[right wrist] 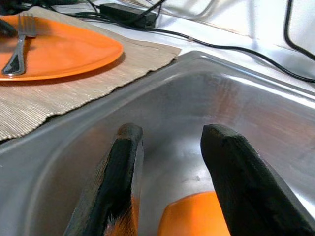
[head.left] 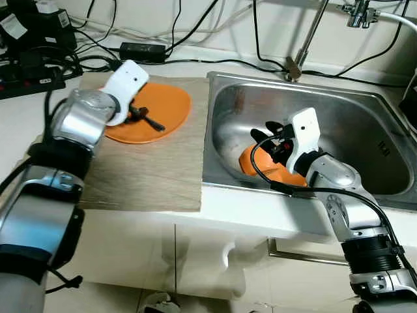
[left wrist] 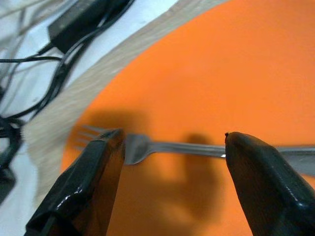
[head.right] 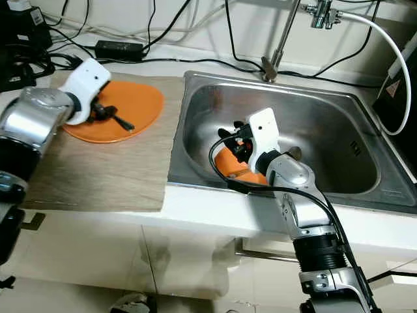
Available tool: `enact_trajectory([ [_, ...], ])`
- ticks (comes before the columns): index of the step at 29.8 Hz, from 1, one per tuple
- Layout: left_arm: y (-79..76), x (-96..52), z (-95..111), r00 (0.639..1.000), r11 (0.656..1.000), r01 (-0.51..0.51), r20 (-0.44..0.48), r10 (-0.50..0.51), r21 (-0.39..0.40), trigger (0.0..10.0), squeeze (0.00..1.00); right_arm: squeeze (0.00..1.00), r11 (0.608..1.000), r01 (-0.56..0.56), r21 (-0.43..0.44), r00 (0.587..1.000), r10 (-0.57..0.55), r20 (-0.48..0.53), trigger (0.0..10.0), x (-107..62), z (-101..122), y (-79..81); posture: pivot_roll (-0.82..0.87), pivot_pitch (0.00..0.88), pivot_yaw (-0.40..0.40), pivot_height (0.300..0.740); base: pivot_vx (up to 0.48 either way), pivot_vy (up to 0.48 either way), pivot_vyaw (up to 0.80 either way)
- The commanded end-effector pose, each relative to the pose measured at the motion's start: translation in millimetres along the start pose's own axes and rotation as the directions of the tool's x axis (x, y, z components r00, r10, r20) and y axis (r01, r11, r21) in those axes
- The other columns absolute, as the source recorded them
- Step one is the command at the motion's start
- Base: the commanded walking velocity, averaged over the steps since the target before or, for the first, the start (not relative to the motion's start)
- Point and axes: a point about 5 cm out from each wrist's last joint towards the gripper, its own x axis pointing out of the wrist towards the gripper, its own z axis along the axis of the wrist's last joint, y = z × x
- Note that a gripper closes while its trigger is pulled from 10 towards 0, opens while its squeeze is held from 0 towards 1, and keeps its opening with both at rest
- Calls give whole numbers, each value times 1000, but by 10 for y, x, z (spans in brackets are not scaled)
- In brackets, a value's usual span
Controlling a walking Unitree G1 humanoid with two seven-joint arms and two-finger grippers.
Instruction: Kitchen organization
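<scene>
Left end effector (left wrist: pixel 170 182) above fork (left wrist: pixel 147 146)

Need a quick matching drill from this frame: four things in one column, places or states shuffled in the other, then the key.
1. fork
2. orange plate
3. orange bowl
4. left gripper

A. in the sink
B. lying on the plate
C. on the woven mat
D. open, fingers above the fork

Pairs: 1-B, 2-C, 3-A, 4-D
</scene>
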Motion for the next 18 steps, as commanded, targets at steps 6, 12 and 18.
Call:
enact_trajectory([
  [6, 214, -132, -11, 999, 996, -36, 13, 37, -78, 10000, 0, 0, 1000, 14, -20, 1000, -14, 8, 10000, 25, 50, -55, 89, 18, -79, 740, 0, 0, 0],
  [12, -2, -88, 135, 994, 942, 106, 52, -94, -319, 10000, 1000, 0, 1000, 14, -17, 1000, -14, -3, 10000, 35, 19, -60, 98, 16, -87, 740, 0, 0, 0],
  [18, -275, 57, 336, 983, 877, 182, 81, -163, -444, 10000, 1000, 0, 1000, 4, -17, 1000, -4, -12, 10000, 68, -4, -16, 96, 19, -76, 740, 0, 0, 0],
])
